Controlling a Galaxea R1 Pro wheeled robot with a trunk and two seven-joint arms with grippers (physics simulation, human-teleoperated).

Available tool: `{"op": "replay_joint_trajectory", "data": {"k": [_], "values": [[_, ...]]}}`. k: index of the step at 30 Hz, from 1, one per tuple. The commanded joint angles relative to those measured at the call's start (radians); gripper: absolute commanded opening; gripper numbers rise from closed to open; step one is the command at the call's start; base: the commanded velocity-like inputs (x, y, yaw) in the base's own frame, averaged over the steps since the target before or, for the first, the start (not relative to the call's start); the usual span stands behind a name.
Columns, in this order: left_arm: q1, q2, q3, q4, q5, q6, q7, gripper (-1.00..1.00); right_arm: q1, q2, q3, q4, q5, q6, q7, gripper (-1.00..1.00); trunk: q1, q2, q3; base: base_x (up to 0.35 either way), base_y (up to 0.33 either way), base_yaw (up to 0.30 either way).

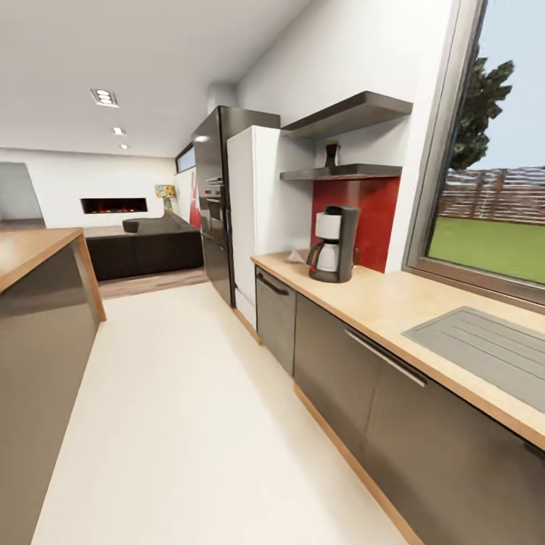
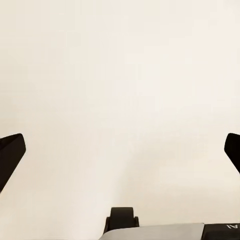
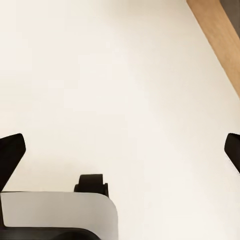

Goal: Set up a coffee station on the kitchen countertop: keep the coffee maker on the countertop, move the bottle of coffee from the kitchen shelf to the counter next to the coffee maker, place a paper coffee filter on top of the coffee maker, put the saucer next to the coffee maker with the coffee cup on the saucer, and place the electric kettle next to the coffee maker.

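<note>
Both hands spread wide and empty above pale cream floor [image 2: 120, 90]: left hand [image 2: 120, 150] and right hand [image 3: 120, 150] each showing two black fingertips at opposite edges of its wrist view. Farther off, on the light wood-grain worktop [image 1: 393, 299], black-and-white coffee maker [image 1: 333, 244] upright before a red wall panel [image 1: 371, 219]. Small white paper coffee filter [image 1: 295, 256] lying just beside it. Dark bottle of coffee [image 1: 331, 154] up on the lower grey shelf [image 1: 356, 172]. Grey ribbed drainboard [image 1: 484, 344] nearer on the worktop.

The head camera looks along the kitchen countertop [image 1: 393, 299] toward the distant coffee maker [image 1: 333, 244] on it, while both wrist cameras face straight down, close above the pale floor [image 2: 120, 90] they share with it.
</note>
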Motion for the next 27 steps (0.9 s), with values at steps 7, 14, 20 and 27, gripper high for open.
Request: {"op": "replay_joint_trajectory", "data": {"k": [7,14,20,27], "values": [[0.0,0.0,-0.001,-0.001,-0.001,-0.002,0.0,1.0,0.0,0.003,0.001,0.001,-0.001,-0.003,-0.001,1.0,0.001,0.0,-0.001,0.32,0.139,0.272],[0.0,0.0,-0.001,-0.001,-0.001,-0.002,0.0,1.0,0.0,0.006,0.001,0.001,-0.001,-0.003,-0.001,1.0,0.001,0.0,-0.001,0.307,0.199,0.272],[0.0,0.0,-0.001,-0.001,0.0,-0.002,0.0,1.0,0.0,0.005,0.001,0.001,-0.001,0.0,0.004,1.0,0.001,0.0,-0.001,0.301,0.219,0.162],[0.0,0.0,0.0,-0.001,-0.001,-0.002,0.0,1.0,0.0,0.004,0.001,0.001,-0.001,0.0,0.005,1.0,0.001,0.0,-0.001,0.3,0.22,0.015]]}}
